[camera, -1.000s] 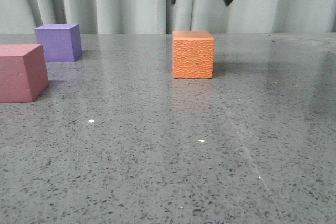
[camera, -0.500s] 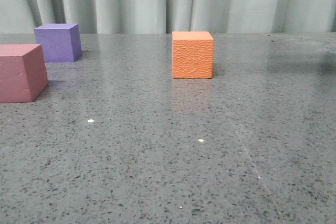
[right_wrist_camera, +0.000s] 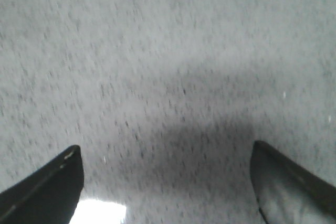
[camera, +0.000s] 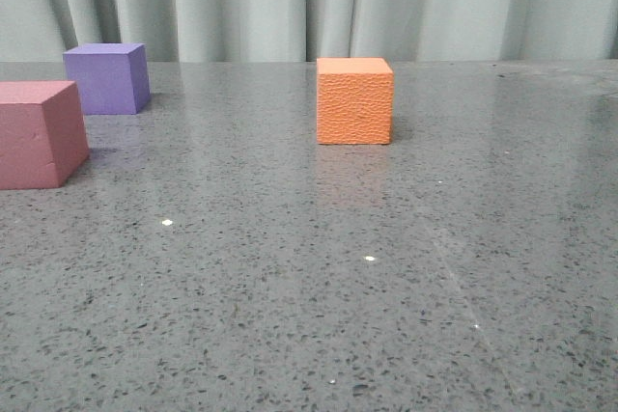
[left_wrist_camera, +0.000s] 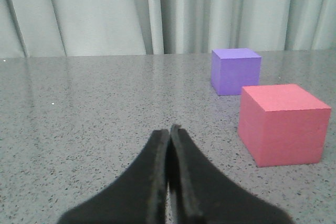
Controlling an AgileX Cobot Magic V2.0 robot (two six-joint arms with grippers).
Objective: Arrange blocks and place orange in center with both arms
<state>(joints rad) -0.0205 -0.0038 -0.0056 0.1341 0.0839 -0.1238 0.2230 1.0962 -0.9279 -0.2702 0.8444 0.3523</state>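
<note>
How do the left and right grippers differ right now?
The left gripper has its black fingers pressed together, while the right gripper is spread wide. The left one sits low and level, facing the purple foam cube and pink-red foam cube; the right one looks down at bare grey speckled stone tabletop. Neither holds anything.

1. Orange cube [camera: 354, 100]: pebbled, upright on the stone, alone, no gripper near.
2. Purple cube [left_wrist_camera: 235, 70]: beyond the pink-red cube.
3. Pink-red cube [left_wrist_camera: 283, 123]: beside the left gripper [left_wrist_camera: 170, 129], apart.
</note>
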